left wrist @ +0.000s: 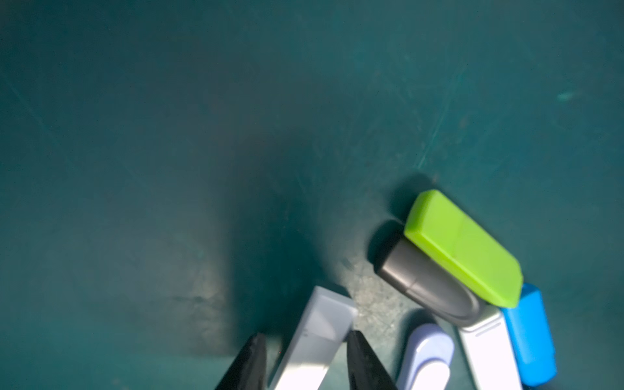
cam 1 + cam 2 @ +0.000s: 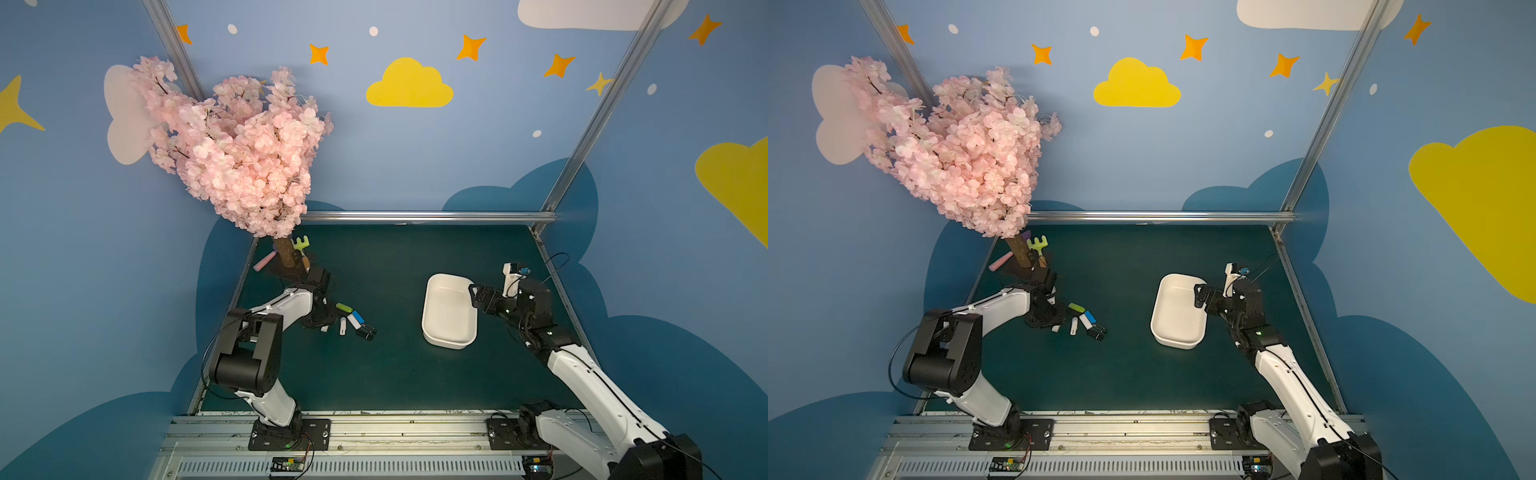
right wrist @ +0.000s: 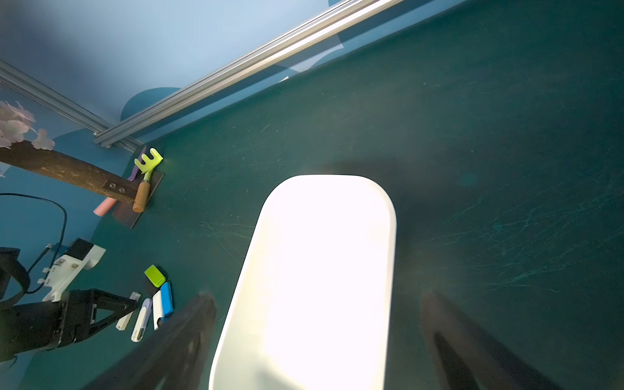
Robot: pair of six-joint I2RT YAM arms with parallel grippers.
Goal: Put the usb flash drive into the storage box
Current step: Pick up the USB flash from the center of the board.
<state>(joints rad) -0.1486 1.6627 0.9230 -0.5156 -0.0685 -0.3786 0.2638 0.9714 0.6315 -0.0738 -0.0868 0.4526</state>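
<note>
Several usb flash drives lie in a cluster left of centre: green [image 2: 344, 307] [image 1: 462, 243], grey [image 1: 425, 280], blue [image 2: 358, 316] [image 1: 530, 334], lilac-white [image 1: 425, 358] and black [image 2: 365, 332]. My left gripper [image 2: 322, 323] [image 1: 305, 337] is down at the mat, its jaws narrowly astride a white flash drive [image 1: 320, 331] [image 3: 123, 324]. One finger touches the stick and the other stands a small gap off it. The storage box [image 2: 446, 345] [image 2: 1177, 344] [image 3: 236, 304], white and empty, sits right of centre. My right gripper [image 2: 478, 297] [image 3: 315, 300] hangs open over its far right rim.
A pink blossom tree [image 2: 232, 145] leans over the far left corner. Its trunk base, a green toy rake [image 2: 301, 243] and a pink cylinder [image 2: 264, 262] lie just behind my left arm. An aluminium rail [image 2: 415, 216] bounds the mat's far edge.
</note>
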